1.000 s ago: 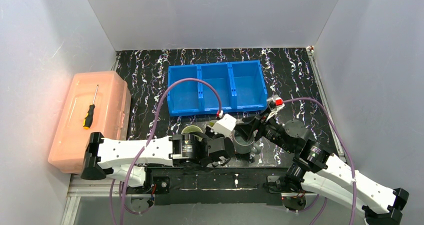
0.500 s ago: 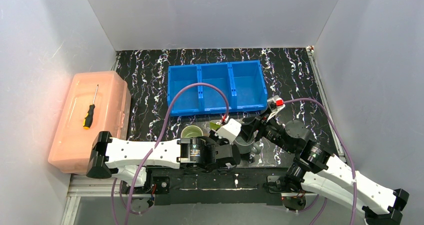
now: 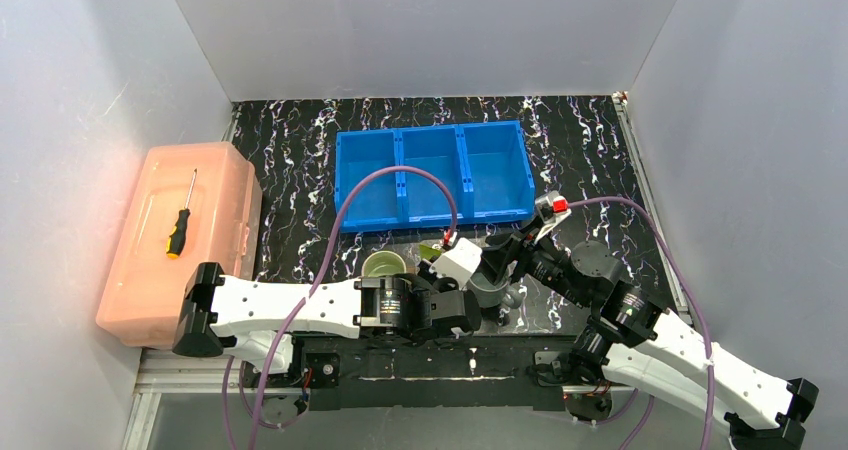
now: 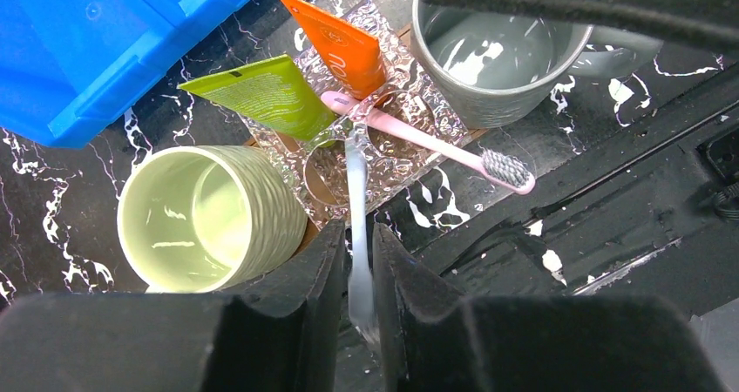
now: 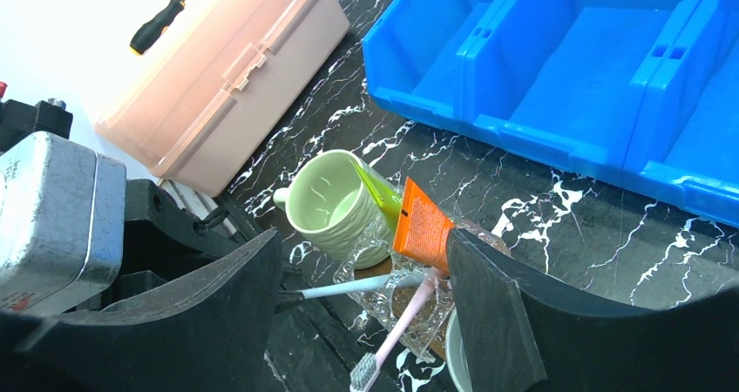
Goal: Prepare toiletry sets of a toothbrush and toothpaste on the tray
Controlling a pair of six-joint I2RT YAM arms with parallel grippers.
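clamping my left claw [image 4: 357, 279] on the pale toothbrush [image 4: 354, 192], i might drag the crossing pink toothbrush [image 4: 427, 144] along if rushed.

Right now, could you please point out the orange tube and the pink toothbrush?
orange tube [image 4: 342, 45]: left wrist view, middle of its flat body.
pink toothbrush [image 4: 418, 138]: left wrist view, middle of the handle.

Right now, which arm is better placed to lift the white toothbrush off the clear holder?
Left. The left arm has its jaws slightly open around the white toothbrush; the right arm has its jaws open, holding nothing.
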